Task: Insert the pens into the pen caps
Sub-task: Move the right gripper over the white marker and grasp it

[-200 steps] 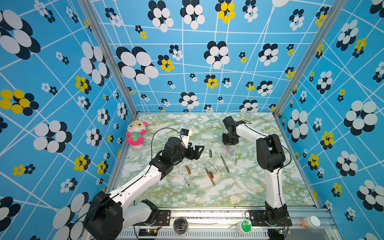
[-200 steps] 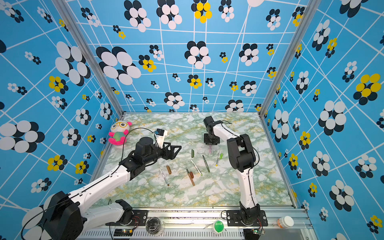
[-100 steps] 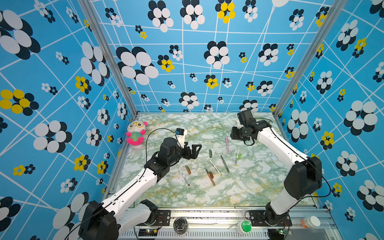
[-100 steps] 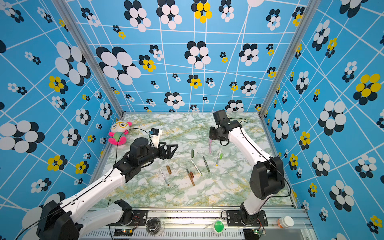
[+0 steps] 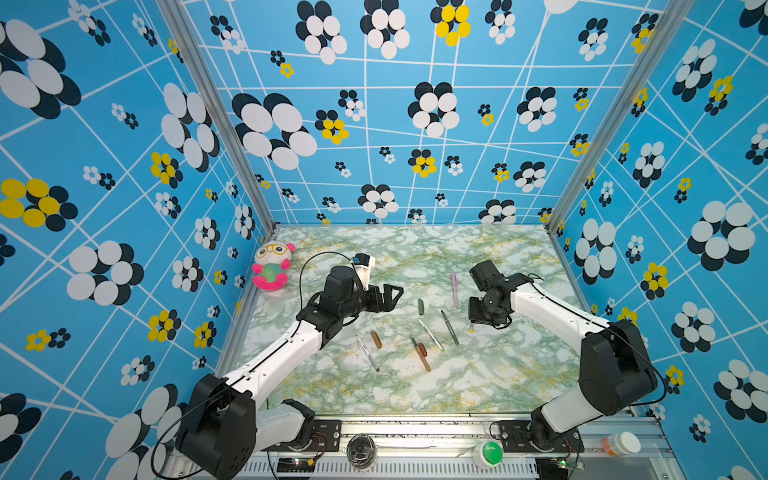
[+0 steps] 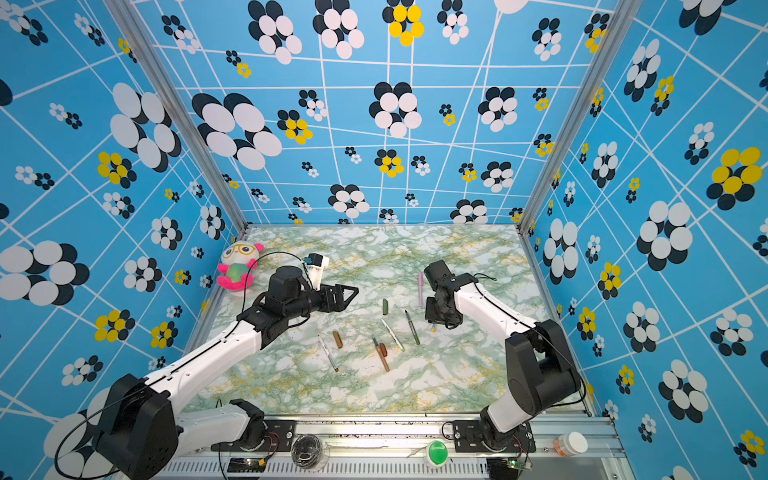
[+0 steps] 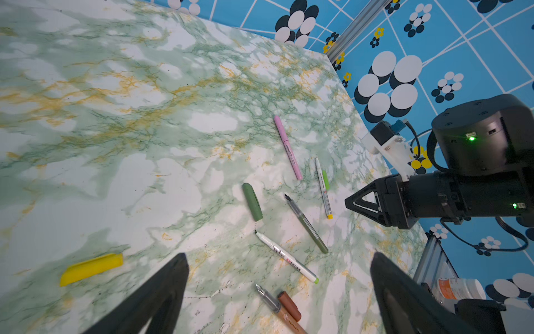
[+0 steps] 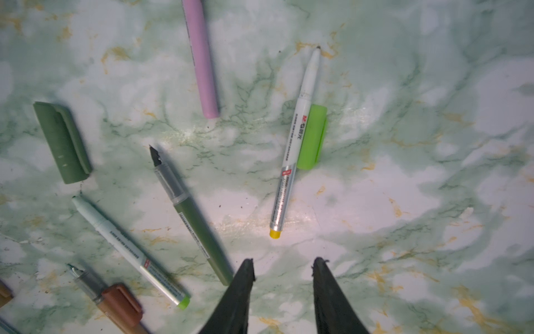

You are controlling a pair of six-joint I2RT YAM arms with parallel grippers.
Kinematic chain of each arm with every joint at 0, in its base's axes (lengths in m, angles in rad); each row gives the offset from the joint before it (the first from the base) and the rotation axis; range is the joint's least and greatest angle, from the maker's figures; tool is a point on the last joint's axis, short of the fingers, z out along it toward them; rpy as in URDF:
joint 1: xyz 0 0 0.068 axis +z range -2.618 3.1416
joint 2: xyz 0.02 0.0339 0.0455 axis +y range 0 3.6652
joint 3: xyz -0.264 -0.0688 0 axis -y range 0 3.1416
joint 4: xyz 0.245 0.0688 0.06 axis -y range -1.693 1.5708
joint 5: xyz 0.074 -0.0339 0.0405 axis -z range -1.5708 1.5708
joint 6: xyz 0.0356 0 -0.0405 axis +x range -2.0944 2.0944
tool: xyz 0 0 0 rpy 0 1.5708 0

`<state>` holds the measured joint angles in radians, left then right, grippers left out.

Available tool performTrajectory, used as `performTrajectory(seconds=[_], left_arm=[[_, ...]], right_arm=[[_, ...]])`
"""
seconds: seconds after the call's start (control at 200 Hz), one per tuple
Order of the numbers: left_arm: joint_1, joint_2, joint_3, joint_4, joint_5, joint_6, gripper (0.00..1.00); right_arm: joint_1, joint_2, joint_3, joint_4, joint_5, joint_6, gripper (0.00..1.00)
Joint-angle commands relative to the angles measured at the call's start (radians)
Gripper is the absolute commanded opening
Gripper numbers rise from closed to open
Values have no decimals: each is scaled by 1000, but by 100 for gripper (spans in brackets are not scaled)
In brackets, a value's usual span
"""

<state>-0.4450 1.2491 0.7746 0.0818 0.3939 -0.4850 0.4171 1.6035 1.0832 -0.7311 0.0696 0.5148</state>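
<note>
Walls: blue, flower-printed
Tabletop: green-veined marble
White pen label: "M&G"
Left gripper: spread wide
Right gripper: slightly parted, pinching nothing

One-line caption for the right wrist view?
Open right gripper hovers empty near the yellow-ended white pen, lying alongside the lime green cap.
</note>
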Motion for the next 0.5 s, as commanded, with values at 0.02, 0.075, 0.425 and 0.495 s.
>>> performTrajectory(seconds=[0.02,0.075,0.425,0.495], left_arm=[[-2,3,35,47,37,-11,99],[-1,0,31,49,34,-12,99],[-3,22,29,70,42,-30,100],[-3,24,32,71,45,-31,100]], right_arm=[[11,62,6,51,-11,22,34],[11,86,14,55,-10,22,34],[12,158,21,74,38,7,28],[12,170,23,82,39,6,27]])
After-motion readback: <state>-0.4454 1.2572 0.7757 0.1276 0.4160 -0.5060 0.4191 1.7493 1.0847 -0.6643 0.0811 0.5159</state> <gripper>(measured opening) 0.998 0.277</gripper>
